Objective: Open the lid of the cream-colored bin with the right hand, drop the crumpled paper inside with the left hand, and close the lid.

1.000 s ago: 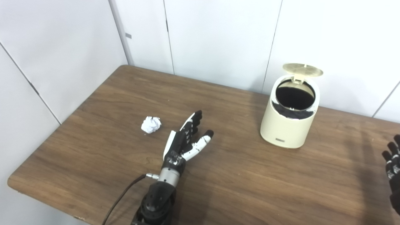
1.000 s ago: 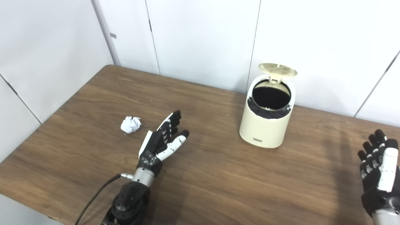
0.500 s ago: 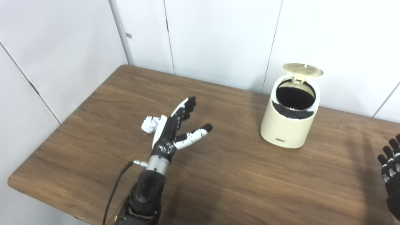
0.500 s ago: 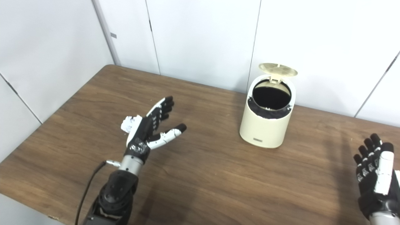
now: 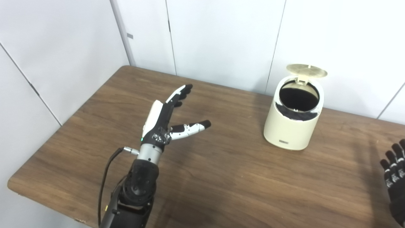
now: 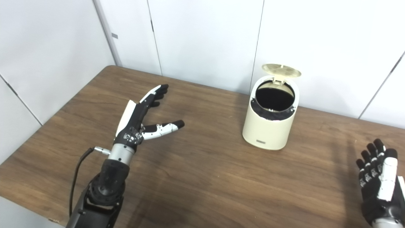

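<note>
**A:** Where does the robot stand in the task?

**B:** The cream-colored bin sits at the far side of the table with its lid tipped up and the dark mouth exposed, so the opening looks done. The step in hand is the pickup. The left hand hovers above the wood with fingers straight and thumb splayed out, holding nothing.

**A:** And the crumpled paper?

**B:** It cannot be seen in either view. The raised left hand covers the stretch of table behind it, so the paper may lie hidden there, but that is only a guess.

**A:** How should the robot do the grasp well?

**B:** It should turn the palm downward, settle over the ball with fingers on one side and thumb on the other, and close gently. A paper wad is light and skids at a nudge, so a sideways sweep would probably push it away.

**A:** The right hand?

**B:** The right hand waits low at the table's near right edge, fingers extended and apart, empty, well apart from the bin. It should stay clear until the lid needs shutting.
</note>
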You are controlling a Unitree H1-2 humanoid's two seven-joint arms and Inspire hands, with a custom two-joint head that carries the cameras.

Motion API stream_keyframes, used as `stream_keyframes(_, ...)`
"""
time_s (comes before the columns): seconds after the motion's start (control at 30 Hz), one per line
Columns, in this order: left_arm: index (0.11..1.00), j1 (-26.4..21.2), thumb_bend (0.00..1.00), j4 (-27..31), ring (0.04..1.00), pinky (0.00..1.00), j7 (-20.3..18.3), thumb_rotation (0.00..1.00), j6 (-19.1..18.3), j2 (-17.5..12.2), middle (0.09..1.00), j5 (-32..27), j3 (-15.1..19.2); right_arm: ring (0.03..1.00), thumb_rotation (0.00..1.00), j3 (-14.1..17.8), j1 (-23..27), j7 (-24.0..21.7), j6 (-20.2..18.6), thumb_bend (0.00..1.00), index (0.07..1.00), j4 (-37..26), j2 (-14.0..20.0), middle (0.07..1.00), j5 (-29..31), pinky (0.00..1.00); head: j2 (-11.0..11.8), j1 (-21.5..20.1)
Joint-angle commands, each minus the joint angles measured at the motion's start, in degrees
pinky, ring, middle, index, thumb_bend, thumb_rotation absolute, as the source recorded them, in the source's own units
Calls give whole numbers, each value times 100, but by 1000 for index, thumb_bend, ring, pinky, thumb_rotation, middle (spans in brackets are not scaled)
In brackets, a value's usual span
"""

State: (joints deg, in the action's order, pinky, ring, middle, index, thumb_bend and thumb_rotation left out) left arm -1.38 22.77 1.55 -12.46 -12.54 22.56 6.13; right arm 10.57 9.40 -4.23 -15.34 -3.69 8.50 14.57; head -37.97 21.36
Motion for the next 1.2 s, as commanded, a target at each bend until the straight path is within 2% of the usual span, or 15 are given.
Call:
stream_keyframes(0.0,905,-209,866,172,901,862,6,289,48,-271,903,264,42,1000,1000,26,176,-56,292,469,1000,-98,63,1000,25,1000,-7,17)
stream_keyframes(0.23,894,-250,888,69,867,790,-105,298,-37,-681,898,530,140,1000,1000,44,207,-80,364,467,1000,10,77,1000,36,1000,-37,12)
stream_keyframes(0.57,887,-221,907,-71,883,797,-197,223,-86,-1003,898,797,224,1000,1000,31,235,-57,403,457,991,55,91,1000,11,1000,-64,29)
stream_keyframes(0.7,891,-193,912,-80,904,804,-305,230,-244,-1131,913,901,233,1000,1000,31,232,-76,415,460,992,88,93,1000,29,1000,-74,28)
stream_keyframes(0.97,877,-145,903,69,917,837,-760,237,-850,-1389,893,1545,85,1000,1000,54,226,-84,418,476,989,124,93,1000,74,1000,-88,13)
stream_keyframes(1.17,871,-137,882,32,919,846,-1042,243,-1102,-1558,902,1998,-32,1000,1000,50,220,-119,410,470,990,124,99,1000,113,1000,-97,19)
